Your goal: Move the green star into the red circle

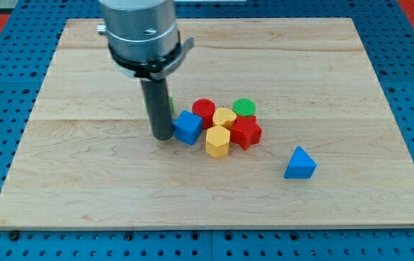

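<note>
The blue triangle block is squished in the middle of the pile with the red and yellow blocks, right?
Not quite. The camera view shows the blue triangle sitting alone, apart from the pile, toward the view's bottom right. The block in the pile with the red and yellow ones is the blue cube, right beside my tip.

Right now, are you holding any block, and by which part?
Nothing is held; I have no gripper. My tip rests on the board beside the blue block, at its left. The green star is mostly hidden behind the rod.
</note>
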